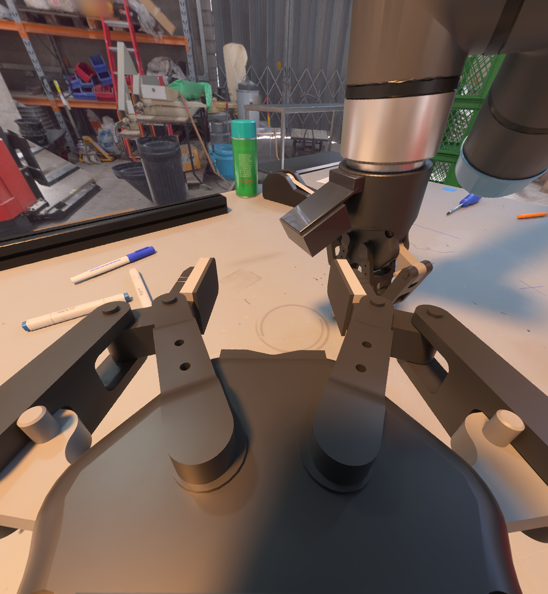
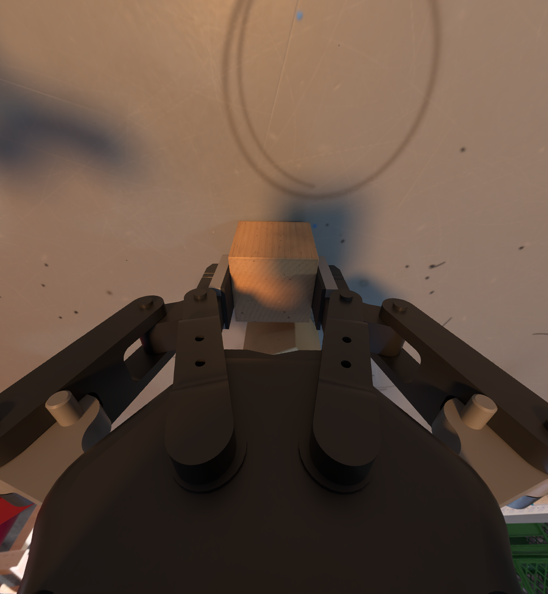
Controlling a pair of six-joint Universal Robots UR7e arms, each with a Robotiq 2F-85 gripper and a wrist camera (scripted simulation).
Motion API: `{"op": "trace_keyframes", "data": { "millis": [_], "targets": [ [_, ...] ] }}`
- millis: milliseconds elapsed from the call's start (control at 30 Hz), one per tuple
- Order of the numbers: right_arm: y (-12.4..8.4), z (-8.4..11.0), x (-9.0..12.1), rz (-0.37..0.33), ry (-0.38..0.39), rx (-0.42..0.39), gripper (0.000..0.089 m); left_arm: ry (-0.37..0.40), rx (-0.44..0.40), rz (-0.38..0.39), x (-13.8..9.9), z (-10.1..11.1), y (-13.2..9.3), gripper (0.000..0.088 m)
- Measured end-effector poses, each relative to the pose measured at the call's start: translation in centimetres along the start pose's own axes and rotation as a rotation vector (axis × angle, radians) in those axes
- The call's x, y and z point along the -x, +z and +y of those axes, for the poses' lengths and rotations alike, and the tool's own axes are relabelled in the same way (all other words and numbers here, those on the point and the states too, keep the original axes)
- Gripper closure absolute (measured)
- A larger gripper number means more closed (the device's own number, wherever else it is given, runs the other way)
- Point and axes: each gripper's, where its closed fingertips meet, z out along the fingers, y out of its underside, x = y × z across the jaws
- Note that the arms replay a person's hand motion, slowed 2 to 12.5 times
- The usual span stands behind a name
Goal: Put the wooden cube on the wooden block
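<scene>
In the right wrist view my right gripper [image 2: 272, 289] is shut on the wooden cube [image 2: 272, 254], a light cube held by its two sides above the beige table [image 2: 105, 209]. Behind the cube, between the fingers, a pale piece of wood [image 2: 276, 337] shows; I cannot tell whether it is the wooden block. In the left wrist view my left gripper [image 1: 274, 289] is open and empty, low over the table. The right arm's gripper [image 1: 382, 273] points down just beyond my left gripper's right finger [image 1: 346, 289], which hides the cube.
Three markers [image 1: 112, 263] lie at the left. A green spray can [image 1: 244, 157] and a dark tape dispenser [image 1: 285, 186] stand at the back by a black rail [image 1: 105, 225]. A blue screwdriver [image 1: 464, 203] and an orange one [image 1: 536, 215] lie far right. A ring mark [image 2: 330, 96] is on the table.
</scene>
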Motion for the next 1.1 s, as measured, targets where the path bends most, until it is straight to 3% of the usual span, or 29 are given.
{"op": "trace_keyframes", "data": {
  "millis": [267, 533, 800, 1100],
  "targets": [
    [-1.9, -0.6, -0.3, 0.036, -0.056, -0.075, 0.0492, 0.002, 0.003, -0.004, 0.0, 0.1, 0.0, 0.0274],
    [-5.4, -0.4, -0.9, 0.073, -0.104, -0.176, 0.0492, 0.001, 0.007, -0.002, 0.0, 0.2, 0.1, 0.0278],
    [-7.9, 2.2, -1.6, 0.116, -0.196, -0.187, 0.0492, 0.0, 0.012, 0.003, -0.1, 0.3, 0.2, 0.0276],
    [-8.1, 5.5, -1.9, 0.122, -0.312, -0.133, 0.0492, 0.002, 0.017, 0.008, -0.3, 0.5, 0.4, 0.0276]
  ]
}}
